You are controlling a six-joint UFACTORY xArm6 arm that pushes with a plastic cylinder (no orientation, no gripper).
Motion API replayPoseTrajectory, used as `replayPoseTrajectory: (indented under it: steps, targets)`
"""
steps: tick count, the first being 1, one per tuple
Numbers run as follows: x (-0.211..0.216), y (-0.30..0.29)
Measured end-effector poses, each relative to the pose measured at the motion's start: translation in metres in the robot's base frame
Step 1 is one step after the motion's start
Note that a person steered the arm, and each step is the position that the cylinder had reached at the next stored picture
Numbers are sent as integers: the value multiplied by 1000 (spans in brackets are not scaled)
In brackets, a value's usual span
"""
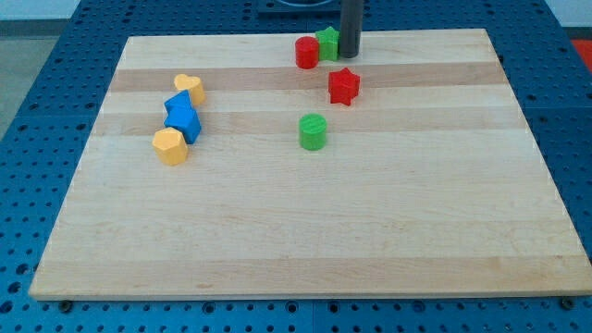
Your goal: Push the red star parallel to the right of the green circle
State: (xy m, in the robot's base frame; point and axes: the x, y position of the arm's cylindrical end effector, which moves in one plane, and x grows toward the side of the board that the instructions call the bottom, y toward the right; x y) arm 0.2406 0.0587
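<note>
Camera view, wooden board (305, 231) on a blue perforated bench (37, 55). We note my tip (351, 54) at the view's top, set down just right of the green star (327, 43), touching it or nearly so; the angle leaves that unclear. We carry no claw, only the dark rod, so nothing is held. Red cylinder (306, 53) sits against the green star's left side. Red star (344, 86) lies below my tip, apart from it, and stands up and to the right of the green circle (314, 131), near but not touching. At the view's left, a slanted chain: yellow heart (190, 88) at its top, two blue blocks (182, 117) in the middle, yellow hexagon (170, 146) at its bottom, each touching the next. No containers on the board; every block rests directly on the wood.
</note>
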Motion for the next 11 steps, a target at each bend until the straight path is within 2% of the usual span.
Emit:
replayPoseTrajectory:
  steps: [5, 7, 8, 10, 11]
  targets:
    - [13, -2]
    - [64, -14]
    - [69, -1]
    - [127, 42]
    - [167, 42]
